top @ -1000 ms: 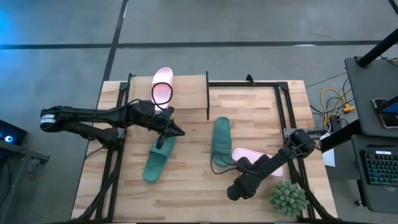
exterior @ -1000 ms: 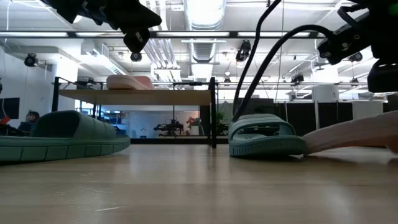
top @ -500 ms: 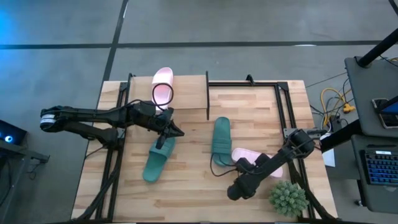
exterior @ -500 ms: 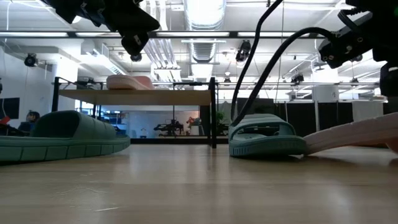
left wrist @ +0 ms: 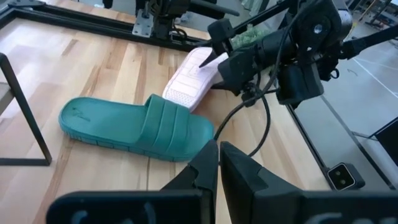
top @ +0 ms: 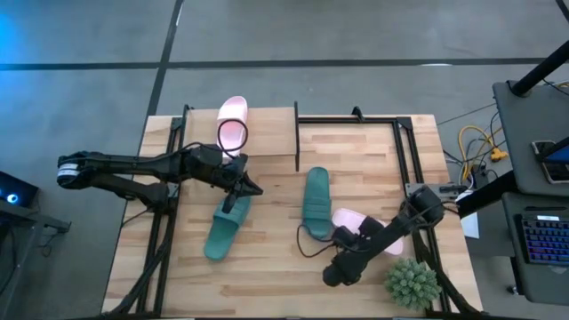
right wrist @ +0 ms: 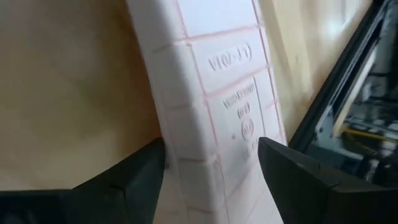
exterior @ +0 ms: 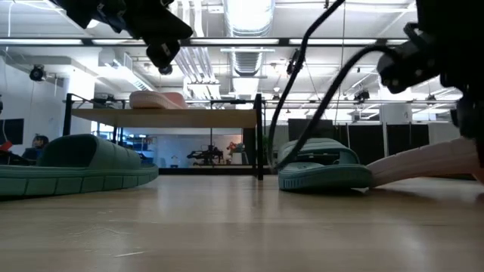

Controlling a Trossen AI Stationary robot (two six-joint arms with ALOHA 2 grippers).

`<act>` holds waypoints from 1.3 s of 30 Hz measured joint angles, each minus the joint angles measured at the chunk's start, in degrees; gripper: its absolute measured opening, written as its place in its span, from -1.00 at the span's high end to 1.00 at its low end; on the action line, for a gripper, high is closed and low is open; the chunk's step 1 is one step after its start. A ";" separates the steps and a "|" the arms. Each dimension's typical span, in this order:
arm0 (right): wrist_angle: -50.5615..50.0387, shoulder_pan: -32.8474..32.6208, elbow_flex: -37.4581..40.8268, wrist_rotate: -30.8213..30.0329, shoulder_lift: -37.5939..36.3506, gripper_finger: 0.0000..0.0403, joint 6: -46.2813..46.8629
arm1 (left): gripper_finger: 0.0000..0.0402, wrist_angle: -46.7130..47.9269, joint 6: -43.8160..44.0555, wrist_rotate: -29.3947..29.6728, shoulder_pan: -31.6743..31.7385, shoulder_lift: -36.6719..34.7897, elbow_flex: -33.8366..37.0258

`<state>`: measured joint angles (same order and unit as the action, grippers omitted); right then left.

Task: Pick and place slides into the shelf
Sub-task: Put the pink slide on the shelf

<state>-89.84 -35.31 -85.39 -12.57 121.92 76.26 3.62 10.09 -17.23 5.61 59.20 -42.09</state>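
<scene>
A: Right wrist view shows the right tool [right wrist: 208,177] spread wide, its two fingers [right wrist: 134,174] standing either side of the pale pink slide [right wrist: 208,93], which lies sole-up between them and is not yet clamped.

B: So the step in hand looks like the grasp. I'd judge it should settle lower and centre on the sole's edges before closing, so the rubber doesn't twist out.

A: Agreed. From above, that pink slide [top: 356,222] lies just beside a teal slide [top: 315,203], with the potted plant [top: 412,283] close by near the counter [top: 267,276] edge.

B: Tight there. Lifting straight up first seems safest.

A: The shelf [top: 267,133] sits at the far side, one pink slide [top: 232,123] already on its left half; the right half looks open.

B: And the left tool [top: 251,188]?

A: Pinched shut, empty, hovering above the other teal slide [top: 222,229].
</scene>
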 joint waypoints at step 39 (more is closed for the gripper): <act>4.35 1.71 0.88 -23.21 -17.29 0.48 50.05 | 0.98 0.39 -0.42 1.17 0.04 0.01 -0.13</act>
<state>-85.49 -33.61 -84.51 -35.78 104.63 126.32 4.01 9.67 -16.06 5.65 59.21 -42.22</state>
